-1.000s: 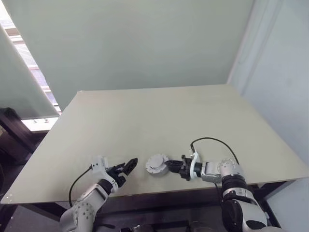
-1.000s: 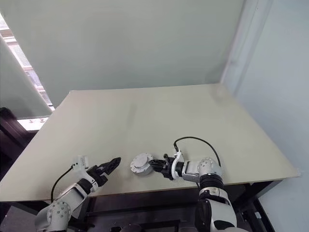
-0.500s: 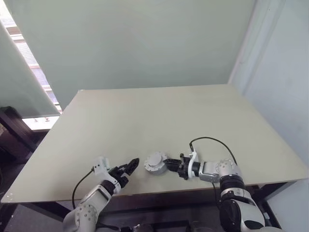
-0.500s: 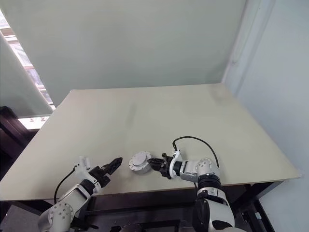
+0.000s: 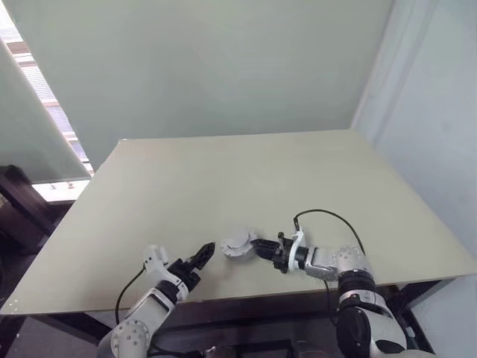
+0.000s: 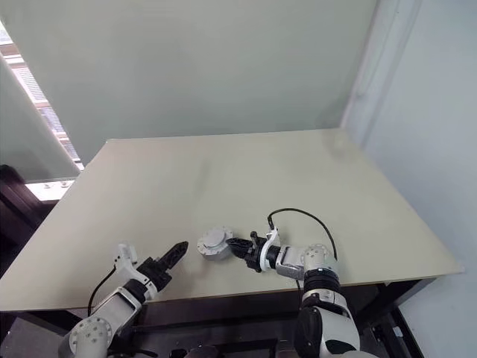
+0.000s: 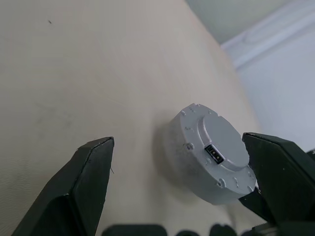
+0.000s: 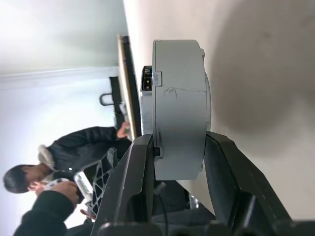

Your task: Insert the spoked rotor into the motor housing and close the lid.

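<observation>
Near the front edge of the counter, the right claw is clamped on a round grey assembled unit, its two black fingers pressing on the flat faces of the disc from either side. From the head views the unit looks lifted slightly and tipped, though whether its lower rim touches the counter I cannot tell. The left claw hovers just beside it on the other side, fingers spread wide and holding nothing, pointing toward the unit.

What is gripped appears to be the motor housing with the lid already seated: the left wrist view shows a closed grey face with small bumps around the rim and a little dark rectangular socket near the middle. No windings or spoked rotor can be seen, so I judge the rotor to be inside and the task near its end.

To do the present step well, the right claw should keep its grip square on the faces so the disc does not pivot, and lower it gently until one face lies flat before letting go. The left claw is best kept apart and ready to steady the rim if the disc starts to tip.

The unit is a short, squat cylinder. Its axis runs across between the right claw's fingers, so it lies roughly flat, its socketed face turned mostly up.
</observation>
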